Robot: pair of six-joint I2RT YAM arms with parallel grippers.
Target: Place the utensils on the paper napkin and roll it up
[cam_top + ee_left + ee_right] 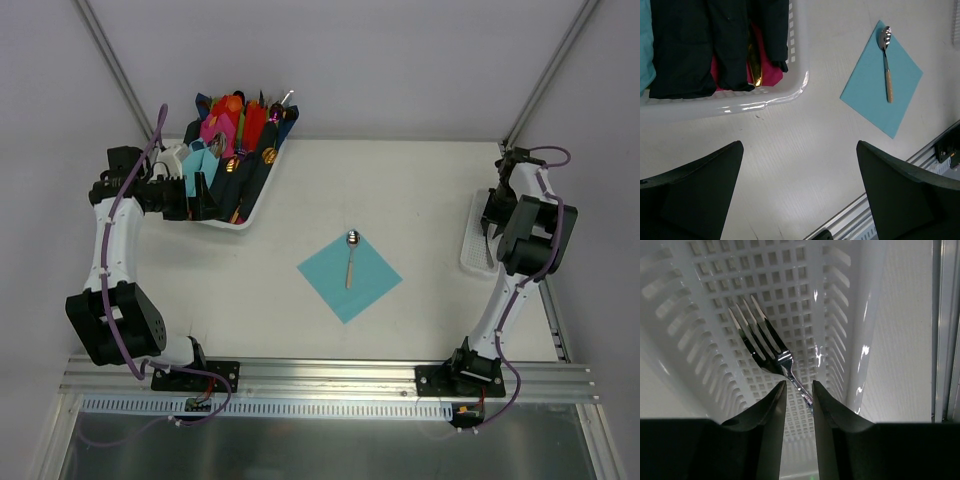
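The right gripper reaches into the white slotted plastic basket at the table's right edge, its jaws drawn narrow onto the slim handle of a shiny silver metal fork. The thin teal-blue paper napkin lies mid-table, with a silver-bowled, tan-handled spoon resting on its far half. The left gripper hangs with jaws wide apart over bare table, just on the near side of the white plastic tray of napkin bundles at far left.
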